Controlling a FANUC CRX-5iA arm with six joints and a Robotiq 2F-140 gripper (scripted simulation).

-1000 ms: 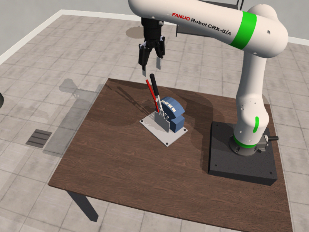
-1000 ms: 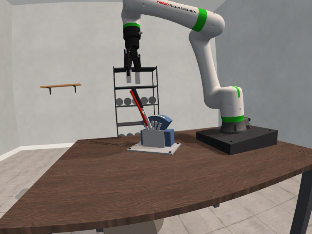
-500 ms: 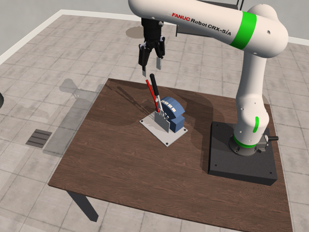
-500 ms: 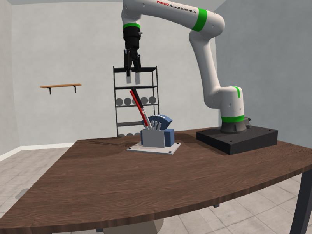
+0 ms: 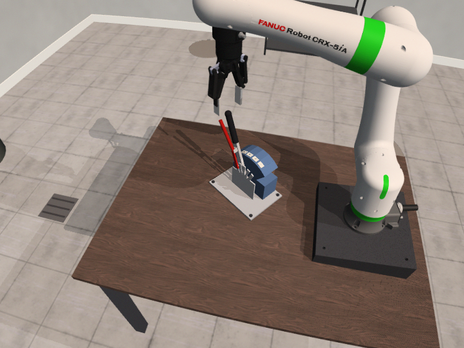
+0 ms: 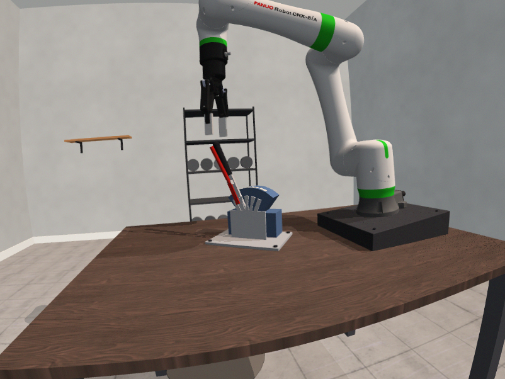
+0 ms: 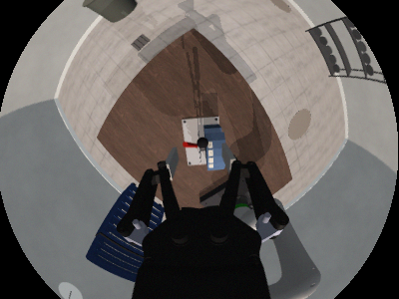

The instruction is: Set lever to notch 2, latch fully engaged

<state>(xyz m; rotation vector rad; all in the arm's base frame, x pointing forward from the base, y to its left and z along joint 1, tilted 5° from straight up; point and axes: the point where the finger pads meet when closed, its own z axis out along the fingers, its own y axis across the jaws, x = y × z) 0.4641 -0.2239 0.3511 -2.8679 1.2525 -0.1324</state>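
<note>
Standing on a wooden table (image 5: pixel 168 239) (image 6: pixel 244 293) (image 7: pixel 150 110): notched latch mechanism, bolted-looking, probably rigid. Leaning above it, black lever handle (image 5: pixel 232 127) (image 6: pixel 222 158) (image 7: pixel 202 143), likely firm; beside it, slim red bar (image 5: pixel 225 133) (image 6: pixel 223 173) (image 7: pixel 190 145), probably springy, best squeezed near the top. Hovering above, empty: two-finger gripper (image 5: pixel 227 103) (image 6: pixel 215 132) (image 7: pixel 199 151), moderately wide.
</note>
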